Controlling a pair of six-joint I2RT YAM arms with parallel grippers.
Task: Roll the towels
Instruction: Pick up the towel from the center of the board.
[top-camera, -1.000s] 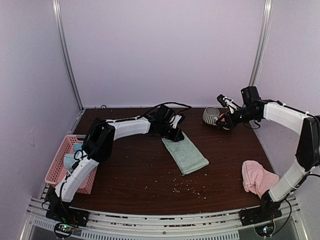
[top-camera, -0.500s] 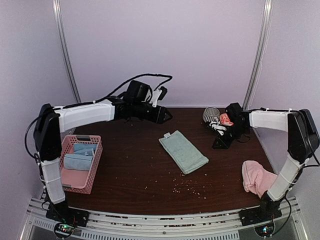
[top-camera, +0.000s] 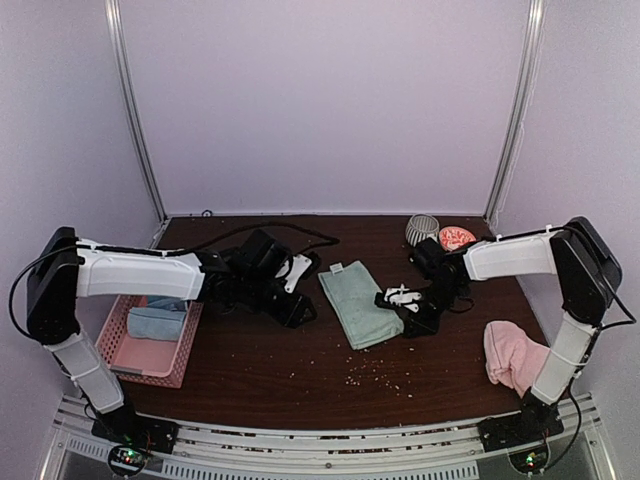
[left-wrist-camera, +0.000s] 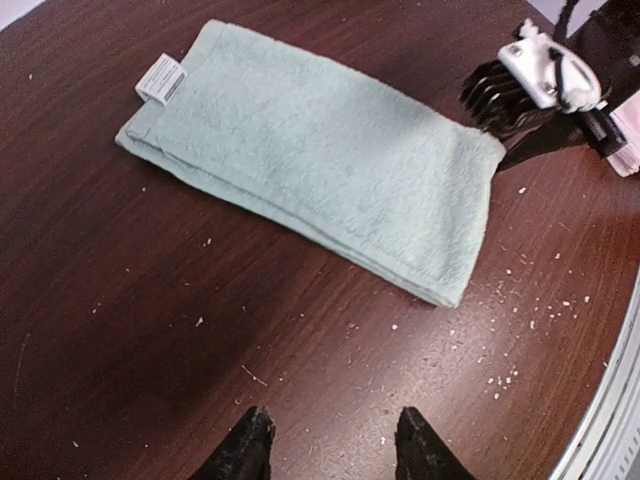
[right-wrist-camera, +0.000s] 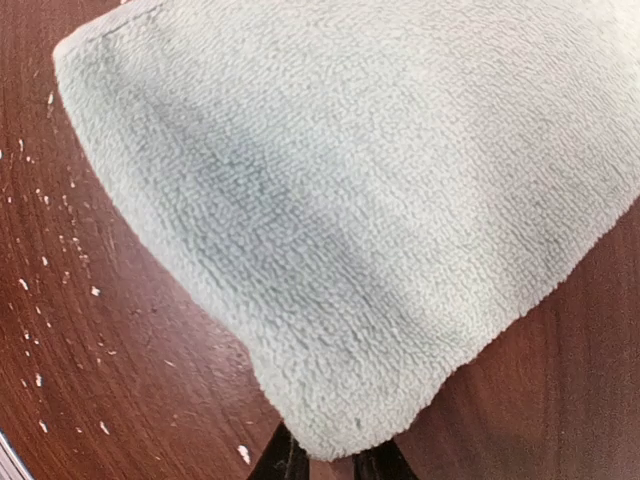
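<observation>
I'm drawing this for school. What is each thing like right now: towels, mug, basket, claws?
mint towel: folded flat, not rolled
pink towel: crumpled heap, not rolled
striped mug: upright
basket: holding blue cloths
left claw: open, empty
right claw: shut on the mint towel's corner
</observation>
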